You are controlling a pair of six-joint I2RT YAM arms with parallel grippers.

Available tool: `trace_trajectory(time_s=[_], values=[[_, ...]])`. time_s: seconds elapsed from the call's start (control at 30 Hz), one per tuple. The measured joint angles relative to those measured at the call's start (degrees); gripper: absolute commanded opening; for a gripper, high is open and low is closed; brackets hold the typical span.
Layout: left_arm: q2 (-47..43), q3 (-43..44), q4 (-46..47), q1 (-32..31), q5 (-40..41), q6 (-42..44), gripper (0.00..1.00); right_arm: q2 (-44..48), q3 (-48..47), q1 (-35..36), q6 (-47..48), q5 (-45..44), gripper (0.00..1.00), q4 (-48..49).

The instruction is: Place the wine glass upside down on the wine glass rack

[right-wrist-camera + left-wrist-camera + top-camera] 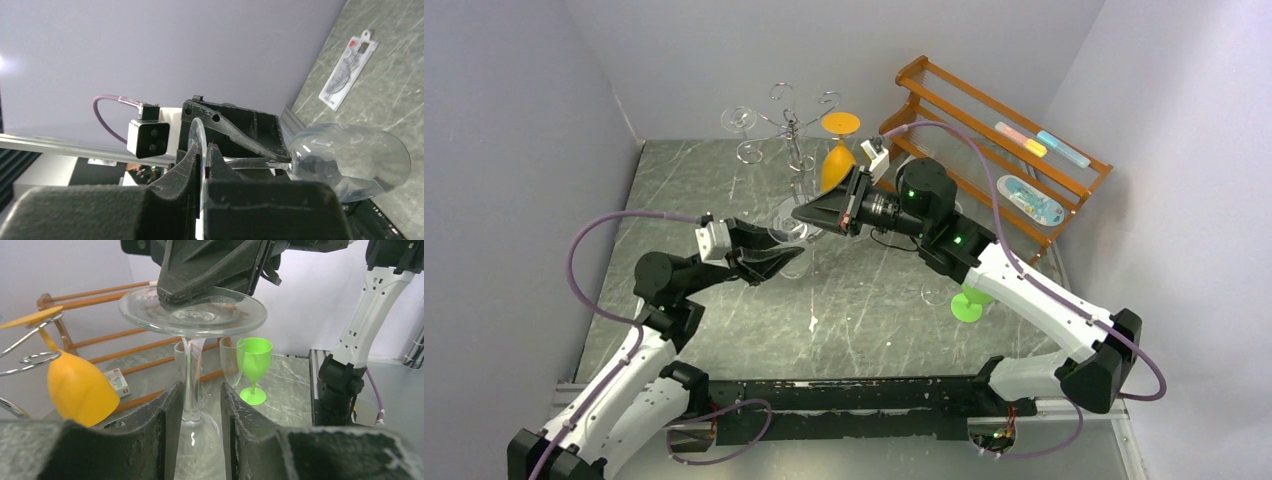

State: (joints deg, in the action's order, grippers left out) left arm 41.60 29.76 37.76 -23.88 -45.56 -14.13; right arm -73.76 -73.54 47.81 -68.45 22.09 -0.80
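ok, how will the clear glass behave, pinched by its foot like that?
Glass looks smooth and thin: probably slippery, fragile. Right fingers pinch only its foot, bowl hanging far out, so it may pivot. Left fingers flank the stem, not clearly touching.

A robotics lab cell, I'd say: blank walls (514, 120) box a marbled counter (864, 310) with cabled robot arms (1034, 290) bolted on

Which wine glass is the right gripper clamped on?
The clear wine glass, pinched by its foot; the orange glass hangs on the rack, the green glass stands on the table.
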Motion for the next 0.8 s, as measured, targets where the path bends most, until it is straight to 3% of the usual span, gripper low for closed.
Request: trace_trajectory(time_s=[0.23,0.4,0.47,0.5,0.57,0.67,0.8], values=[[1.29,-0.04,-0.85,-0.02,-1.75,3.17,0.09,-0.22,2.62,-0.52,-4.48,3.17,0.0,3.21],[0.46,-0.24,-1.16,-0.11,-1.73,4.5,0.05,-0.22,2.62,-0.5,-4.44,3.13,0.01,3.21],[0.37,-0.46,-1.09,-0.11,-1.73,4.52,0.05,-0.22,2.62,-0.48,-4.15,2.91,0.23,2.91],[0.42,-0.48,-1.11,-0.11,-1.7,4.5,0.05,-0.2,2.62,-0.46,-4.02,2.64,0.43,2.69],[0.52,-0.92,-1.18,-0.11,-1.57,4.72,0.05,0.17,2.62,-0.46,-3.61,0.96,0.67,2.54],[0.57,-2.32,-1.44,-0.11,-0.66,4.85,0.05,2.12,2.62,-0.92,-2.01,-3.54,0.86,1.84],[0.98,-2.84,-3.13,-0.11,2.56,6.03,0.05,4.5,2.62,-1.14,0.68,-8.98,0.93,0.28]])
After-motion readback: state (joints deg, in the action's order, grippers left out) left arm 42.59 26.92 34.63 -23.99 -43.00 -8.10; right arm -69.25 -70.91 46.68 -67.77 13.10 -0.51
